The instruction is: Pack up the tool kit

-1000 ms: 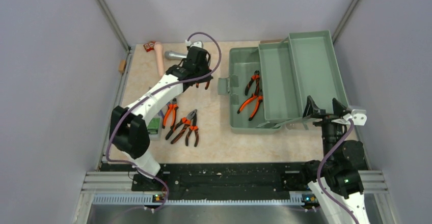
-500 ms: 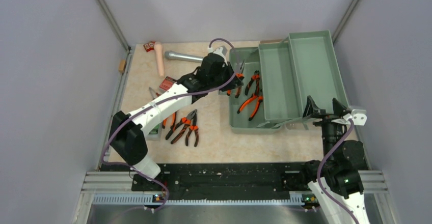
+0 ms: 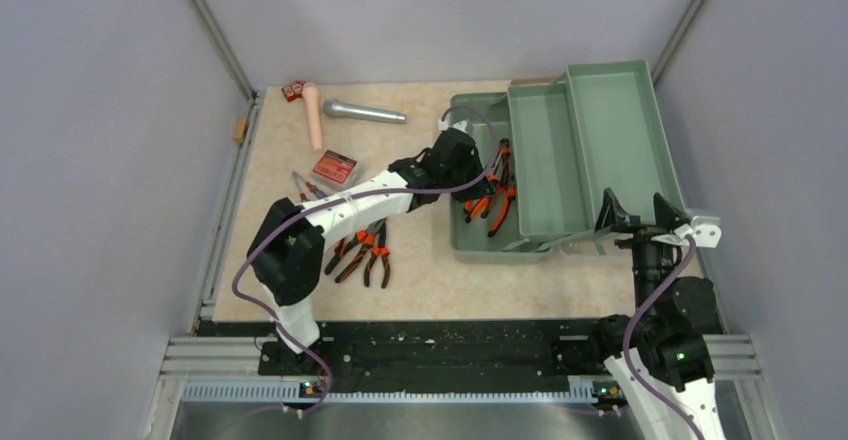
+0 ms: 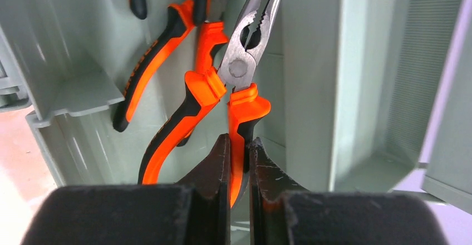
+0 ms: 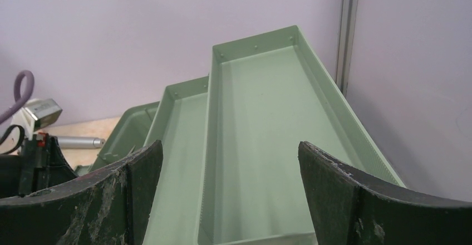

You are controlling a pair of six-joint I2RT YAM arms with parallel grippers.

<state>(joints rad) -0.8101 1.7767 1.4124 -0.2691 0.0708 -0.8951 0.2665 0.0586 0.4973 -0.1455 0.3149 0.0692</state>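
Note:
The sage-green toolbox (image 3: 462, 241) stands open at the right, its tray (image 3: 545, 160) and lid (image 3: 620, 130) swung out. My left gripper (image 3: 472, 188) reaches into the box's bottom compartment, shut on one handle of orange-and-black long-nose pliers (image 4: 240, 78). Other pliers (image 3: 497, 200) lie in the box beside them, also in the left wrist view (image 4: 153, 61). More pliers (image 3: 365, 250) lie on the table. A small red box (image 3: 334, 168) lies at the left. My right gripper (image 3: 640, 222) is open and empty at the toolbox's near right corner, facing the tray (image 5: 178, 172) and lid (image 5: 267, 139).
A silver microphone (image 3: 362, 112) and a pink stick (image 3: 314, 115) lie at the back left. A small red item (image 3: 293, 90) sits in the far left corner. Screwdrivers (image 3: 303, 186) lie left of my arm. Grey walls close the table on three sides.
My left gripper has carried the long-nose pliers from the back of the table, near the microphone, rightward and down into the toolbox. The right arm has not moved.

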